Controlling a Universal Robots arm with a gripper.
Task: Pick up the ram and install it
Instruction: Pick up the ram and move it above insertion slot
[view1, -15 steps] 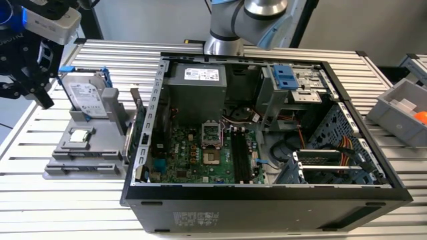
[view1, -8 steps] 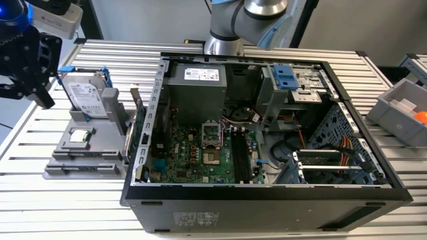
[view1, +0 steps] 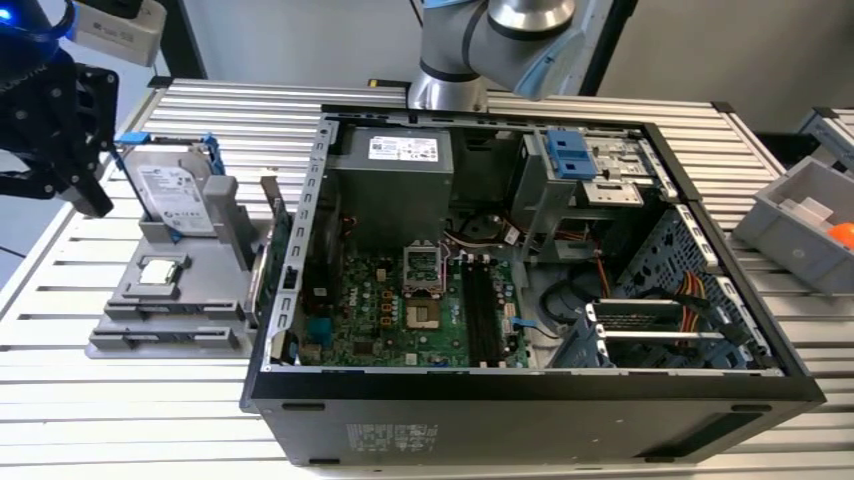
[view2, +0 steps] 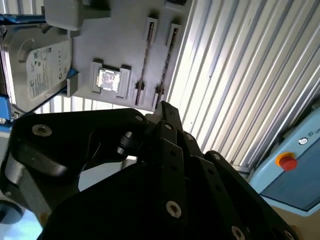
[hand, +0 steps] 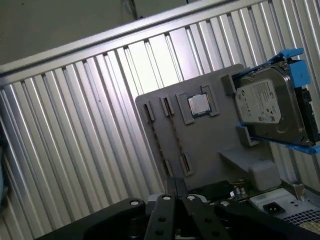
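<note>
Two thin dark strips, which look like ram sticks (hand: 159, 142) standing on edge, run along the slots of the grey fixture (view1: 200, 300); the ram (view2: 145, 60) lies just beyond my fingertips in both wrist views. My black gripper (view1: 91, 200) hangs over the ribbed table at the exterior view's left, beside the fixture. Its fingers meet at a point, so the gripper (view2: 164, 107) looks shut with nothing held; in the first wrist view the gripper (hand: 175, 182) aims at the fixture's slot ends. Black memory slots (view1: 477, 310) sit on the motherboard inside the open computer case (view1: 534, 385).
On the fixture stand a hard drive (view1: 174, 195) in a blue bracket and a processor chip (view1: 158, 270). The case's tall walls rise between the fixture and the motherboard. A grey bin (view1: 801, 225) sits at the exterior view's right. A red button (view2: 287, 161) lies off the table.
</note>
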